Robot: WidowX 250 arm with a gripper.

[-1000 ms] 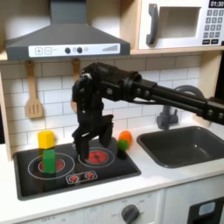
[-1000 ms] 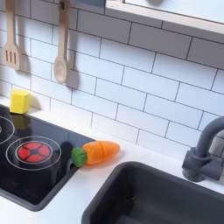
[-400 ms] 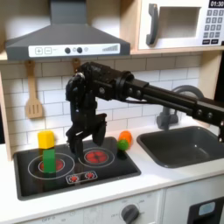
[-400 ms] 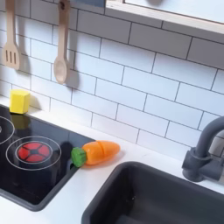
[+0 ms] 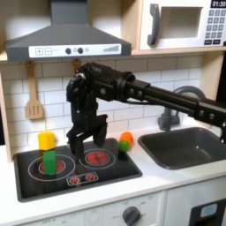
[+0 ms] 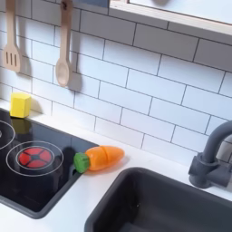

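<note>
just right of the open, empty gripper [image 5: 86,146] (first exterior view) lies the carrot [image 5: 125,141].

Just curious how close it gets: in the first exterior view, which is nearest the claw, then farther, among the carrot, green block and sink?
1. Carrot, just right of the claw.
2. Green block, to its left on the stove.
3. Sink, far right.

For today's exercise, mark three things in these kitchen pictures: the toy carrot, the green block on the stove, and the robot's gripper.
toy carrot [image 6: 101,158], second exterior view, on its orange body.
green block [image 5: 49,161], first exterior view, on its front face.
gripper [image 5: 86,146], first exterior view, midway between the tips; jaws stand apart.
</note>
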